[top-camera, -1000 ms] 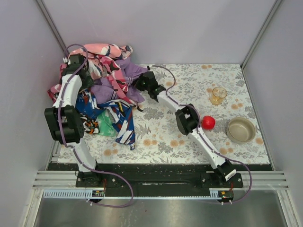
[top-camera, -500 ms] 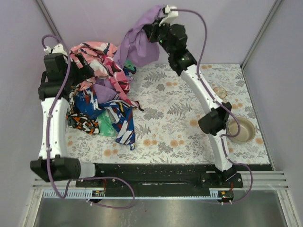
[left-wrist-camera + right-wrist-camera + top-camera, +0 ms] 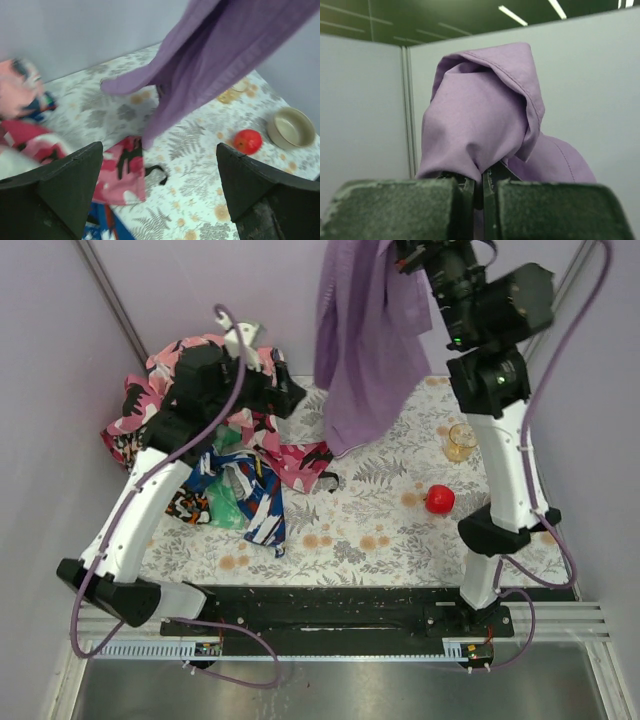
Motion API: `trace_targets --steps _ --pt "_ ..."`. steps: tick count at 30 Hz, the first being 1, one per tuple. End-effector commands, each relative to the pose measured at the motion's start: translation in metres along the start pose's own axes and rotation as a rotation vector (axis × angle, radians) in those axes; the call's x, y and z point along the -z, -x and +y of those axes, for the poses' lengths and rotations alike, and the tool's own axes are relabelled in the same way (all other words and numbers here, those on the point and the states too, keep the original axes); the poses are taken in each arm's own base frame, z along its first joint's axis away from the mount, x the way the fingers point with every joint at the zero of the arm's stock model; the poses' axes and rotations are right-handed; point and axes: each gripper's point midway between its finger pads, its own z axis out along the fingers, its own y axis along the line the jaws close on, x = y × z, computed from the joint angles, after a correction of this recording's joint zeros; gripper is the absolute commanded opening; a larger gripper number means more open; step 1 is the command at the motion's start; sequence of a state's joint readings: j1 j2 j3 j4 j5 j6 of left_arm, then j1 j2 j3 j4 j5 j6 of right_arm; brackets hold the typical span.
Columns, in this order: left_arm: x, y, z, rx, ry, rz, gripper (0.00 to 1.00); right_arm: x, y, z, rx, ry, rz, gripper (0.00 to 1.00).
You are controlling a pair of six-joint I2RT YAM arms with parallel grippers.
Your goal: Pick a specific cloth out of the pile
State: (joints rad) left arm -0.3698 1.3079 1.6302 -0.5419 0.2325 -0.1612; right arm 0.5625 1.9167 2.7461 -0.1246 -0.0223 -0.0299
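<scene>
"So where was the cloth [image 3: 365, 350]?"
"Hanging from my right end effector [image 3: 482, 185], which was clamped on a bunched fold high above the desk [image 3: 380, 520], beside the pile [image 3: 215, 455]."
"And your left end effector [image 3: 159, 165]?"
"Fingers apart, holding nothing, above the pile's right edge."

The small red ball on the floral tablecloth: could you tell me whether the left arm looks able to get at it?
Probably yes. The left end effector is open and empty, and the small red ball lies uncovered; but the lavender fabric cloth hanging from the right end effector dangles near the direct line.
</scene>
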Motion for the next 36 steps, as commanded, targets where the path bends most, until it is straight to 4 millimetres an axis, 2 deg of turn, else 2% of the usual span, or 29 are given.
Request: trace_targets --steps 1,2,3,5,9,11,12,15,18,22,26,31,36 --pt "-0.033 0.018 -0.062 -0.110 -0.199 -0.057 0.99 0.033 0.135 0.010 0.021 0.043 -0.288 0.00" --pt "-0.041 0.011 -0.068 -0.125 -0.191 -0.037 0.99 0.033 0.134 0.007 0.040 0.024 -0.287 0.00" --pt "-0.048 0.006 -0.070 -0.137 -0.174 -0.023 0.99 0.031 0.121 0.001 0.069 0.000 -0.241 0.00" --pt "-0.059 -0.005 -0.075 -0.139 -0.161 0.004 0.99 0.026 0.109 -0.010 0.123 -0.054 -0.216 0.00" --pt "-0.061 -0.008 -0.070 -0.114 -0.127 0.012 0.99 0.017 0.087 -0.019 0.181 -0.091 -0.192 0.00" --pt "-0.060 -0.012 -0.060 -0.104 -0.074 0.018 0.99 0.012 0.075 -0.020 0.183 -0.089 -0.177 0.00" --pt "-0.058 -0.015 -0.054 -0.099 -0.039 0.020 0.99 0.010 0.080 -0.019 0.183 -0.090 -0.214 0.00" --pt "-0.051 -0.026 -0.030 -0.077 0.091 0.040 0.99 0.004 0.075 -0.026 0.204 -0.114 -0.241 0.00" --pt "-0.040 -0.039 -0.012 -0.057 0.188 0.055 0.99 -0.003 0.059 -0.042 0.240 -0.156 -0.239 0.00" --pt "-0.027 -0.059 0.007 -0.052 0.282 0.080 0.99 -0.009 0.032 -0.078 0.271 -0.218 -0.214 0.00" --pt "-0.017 -0.072 0.024 -0.051 0.373 0.100 0.99 -0.010 0.021 -0.112 0.293 -0.265 -0.218 0.00" --pt "-0.017 -0.091 0.031 -0.044 0.405 0.143 0.99 -0.012 0.013 -0.125 0.330 -0.292 -0.233 0.00" --pt "-0.019 -0.098 0.040 -0.042 0.454 0.159 0.99 -0.009 0.017 -0.146 0.360 -0.339 -0.271 0.00"
